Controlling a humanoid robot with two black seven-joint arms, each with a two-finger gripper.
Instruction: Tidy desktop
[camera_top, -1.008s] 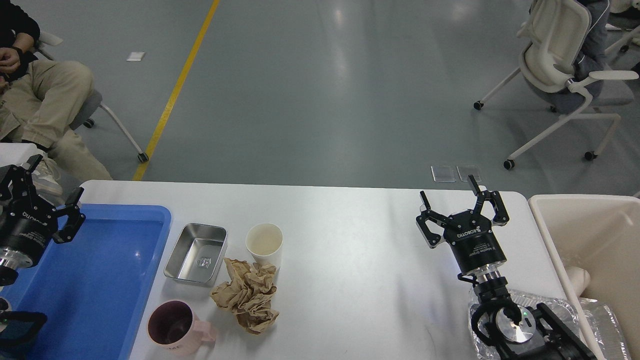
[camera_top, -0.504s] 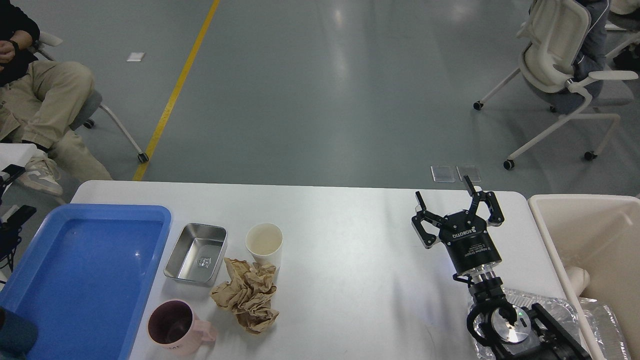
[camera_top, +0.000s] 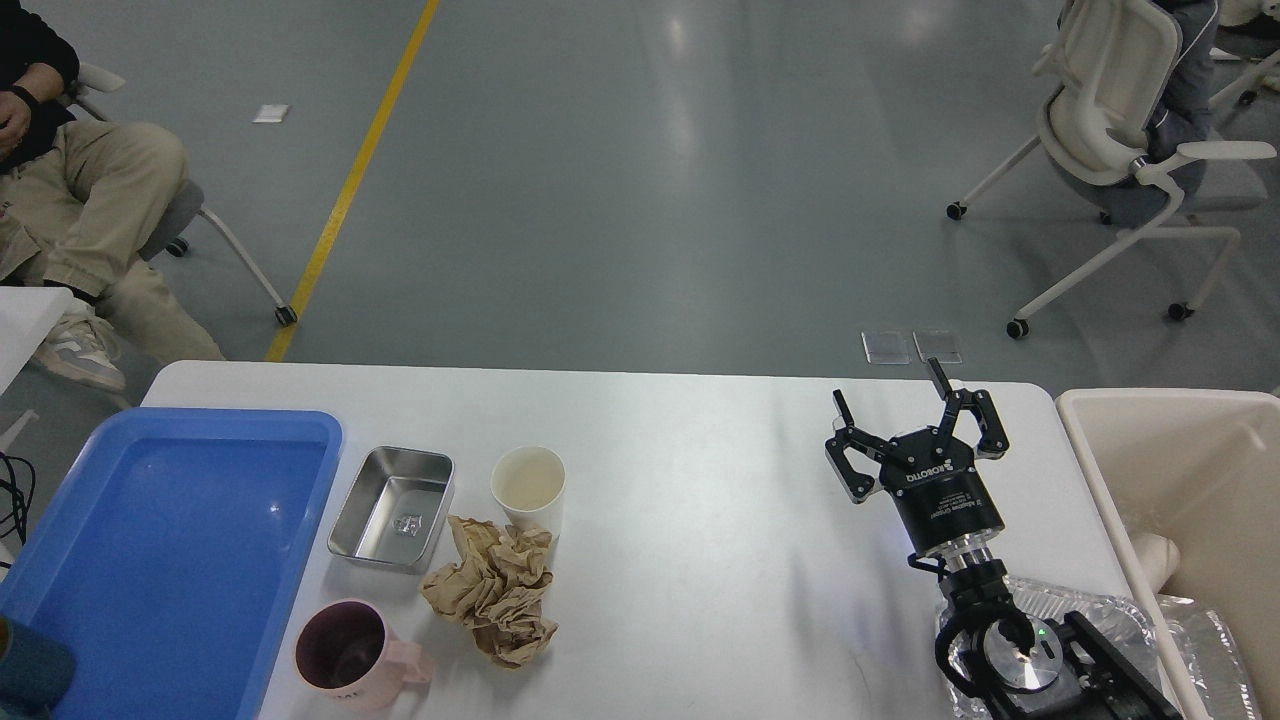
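The white desktop (camera_top: 680, 470) fills the lower part of the head view. On its left half lie a crumpled brown paper wad (camera_top: 495, 588), a white paper cup (camera_top: 528, 484), a small steel tray (camera_top: 392, 507) and a pink mug (camera_top: 350, 655). My right gripper (camera_top: 890, 400) hovers over the right end of the desktop, open, with nothing between its fingers. The left gripper is out of view; the dark thing at the bottom-left corner is a dark blue mug.
A blue plastic tray (camera_top: 170, 560) lies at the desktop's left end. A cream bin (camera_top: 1190, 480) stands off the right edge, with crinkled clear plastic (camera_top: 1180, 630) beside my right arm. Behind the table are a seated person (camera_top: 70, 190) and white chairs (camera_top: 1120, 150).
The left gripper, above the blue tray a second ago, has drawn back out of view to the left. My right gripper has hardly moved and stays open.
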